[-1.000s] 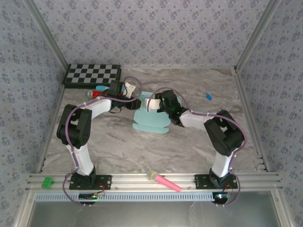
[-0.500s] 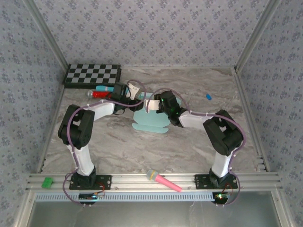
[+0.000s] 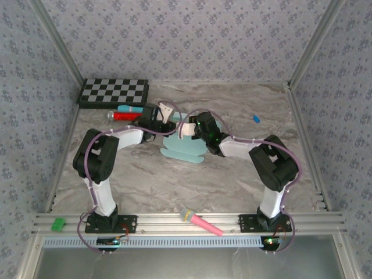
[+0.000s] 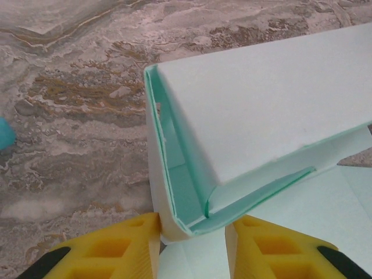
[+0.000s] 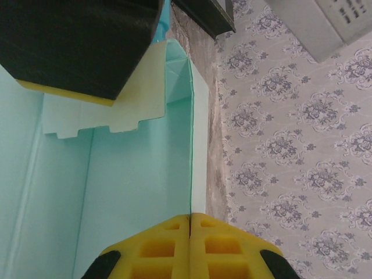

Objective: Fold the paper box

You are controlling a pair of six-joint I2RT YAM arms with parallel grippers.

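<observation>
The paper box (image 3: 183,149) is pale aqua card lying mid-table, part folded, with one wall raised at its far end. My left gripper (image 3: 164,114) reaches in from the left. In the left wrist view its yellow fingers (image 4: 136,241) stand either side of a folded corner of the paper box (image 4: 261,104), but the left gripper (image 4: 192,225) is not yet shut on it. My right gripper (image 3: 189,129) is at the box's far right. In the right wrist view the right gripper (image 5: 190,218) pinches the thin edge of an upright wall of the paper box (image 5: 133,174).
A checkerboard (image 3: 113,92) lies at the back left, with a red cylinder (image 3: 122,115) and a blue one (image 3: 131,108) in front of it. A pink microphone-shaped toy (image 3: 200,222) rests on the front rail. A small blue piece (image 3: 256,119) lies behind the right arm.
My left gripper has moved right to the box's far-left corner and its jaws have narrowed around it. The right gripper has stayed shut on the wall, hardly moving.
</observation>
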